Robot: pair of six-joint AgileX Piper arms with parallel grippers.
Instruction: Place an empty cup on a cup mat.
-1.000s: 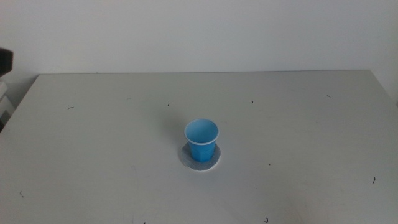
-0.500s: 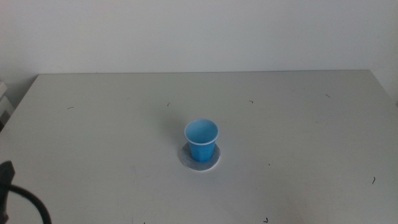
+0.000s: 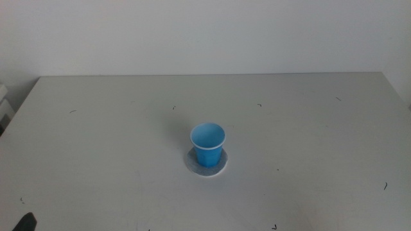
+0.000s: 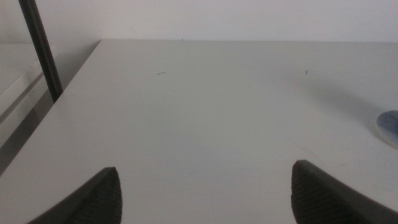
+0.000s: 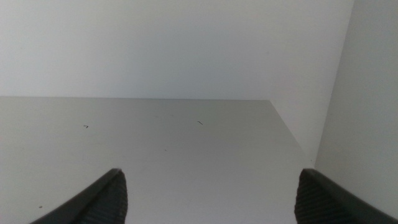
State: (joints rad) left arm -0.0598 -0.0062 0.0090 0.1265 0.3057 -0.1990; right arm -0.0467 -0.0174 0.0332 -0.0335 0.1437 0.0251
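The blue paper cup (image 3: 208,145) stands upright and empty on the round grey cup mat (image 3: 206,162) near the table's middle. Nothing holds it. My left gripper (image 4: 205,169) is open and empty, well to the left of the cup; only a dark sliver of it (image 3: 26,222) shows at the middle view's bottom left corner. The mat's edge (image 4: 390,124) shows in the left wrist view. My right gripper (image 5: 211,174) is open and empty, out of the middle view, facing bare table near the table's right edge.
The grey table (image 3: 308,128) carries only small dark specks. A dark pole (image 4: 40,50) stands off the table's left edge. A white wall (image 5: 186,43) rises behind the table.
The left arm's dark part dropped from the upper left to the bottom left corner and has almost left the middle view. The cup and mat have not moved.
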